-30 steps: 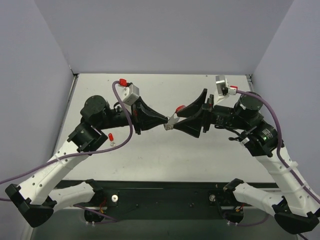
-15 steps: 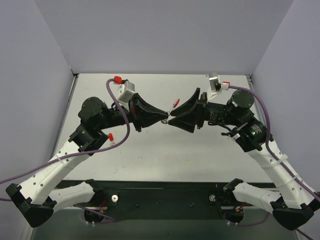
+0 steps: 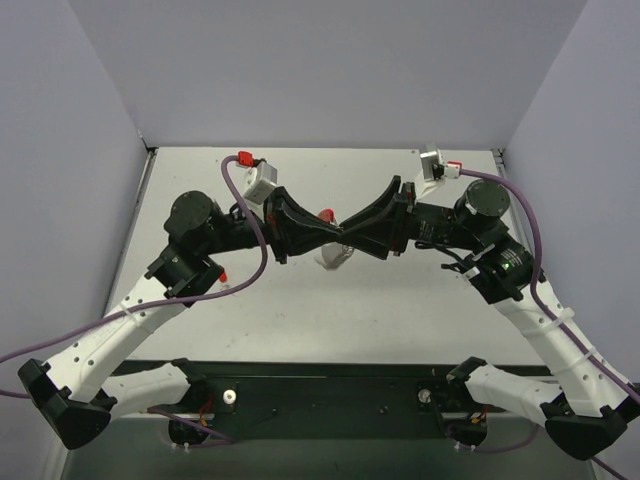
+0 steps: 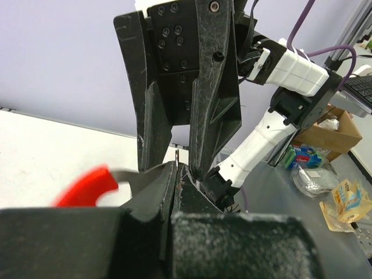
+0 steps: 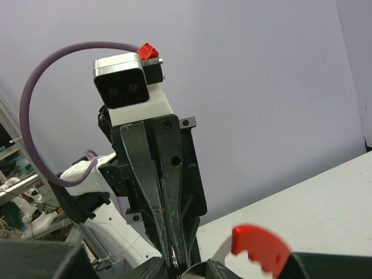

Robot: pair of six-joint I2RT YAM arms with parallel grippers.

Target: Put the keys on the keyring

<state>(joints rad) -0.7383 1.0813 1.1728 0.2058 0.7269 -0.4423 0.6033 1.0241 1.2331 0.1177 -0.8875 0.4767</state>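
Left pincer (image 4: 175, 174) clamped on red curved keyring (image 4: 87, 185); right pincer (image 3: 347, 231) scuffed black jaws slightly apart.

Light fell soft and even from overhead. My table (image 3: 300, 310) came up bright, with only faint shadows under the arms. On both wrist cameras my own near fingers (image 4: 244, 244) sat out of focus, and the keyring (image 4: 87, 186) smeared into a red blur.
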